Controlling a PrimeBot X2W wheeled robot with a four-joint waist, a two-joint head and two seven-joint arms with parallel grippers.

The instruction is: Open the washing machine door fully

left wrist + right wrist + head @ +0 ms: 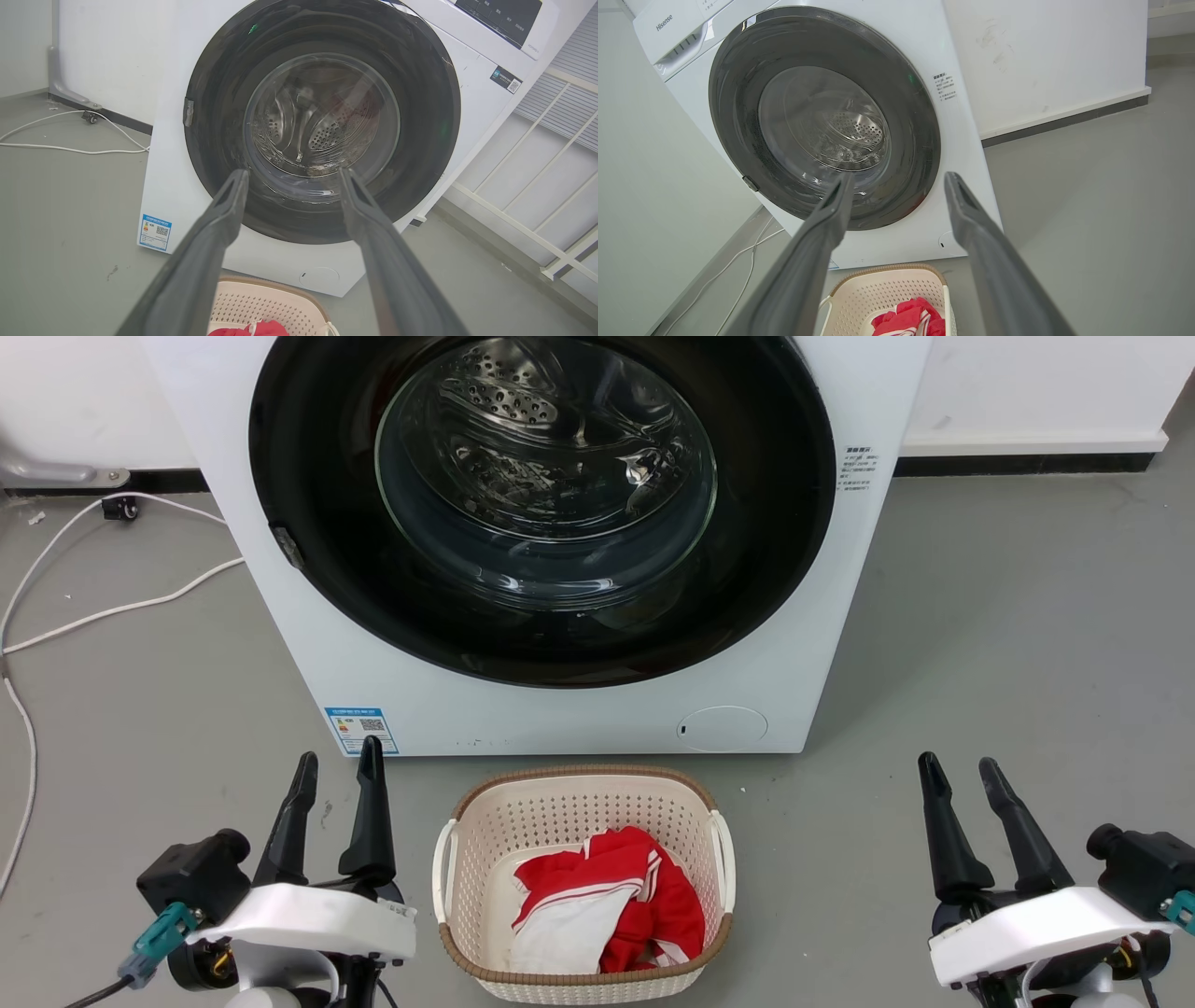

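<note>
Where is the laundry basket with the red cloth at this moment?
In the head view the laundry basket stands on the floor at bottom centre, just before the washing machine, between the left gripper and the right gripper.

"Hisense" on washing machine (959, 140) top corner; blue label (360, 730), small sticker (857, 467) print possibly Chinese, illegible.

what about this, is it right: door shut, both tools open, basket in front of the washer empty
Not the basket: the head view shows red and white cloth in it. The rest holds: door shut, left tool and right tool open, basket in front of the washer.
</note>
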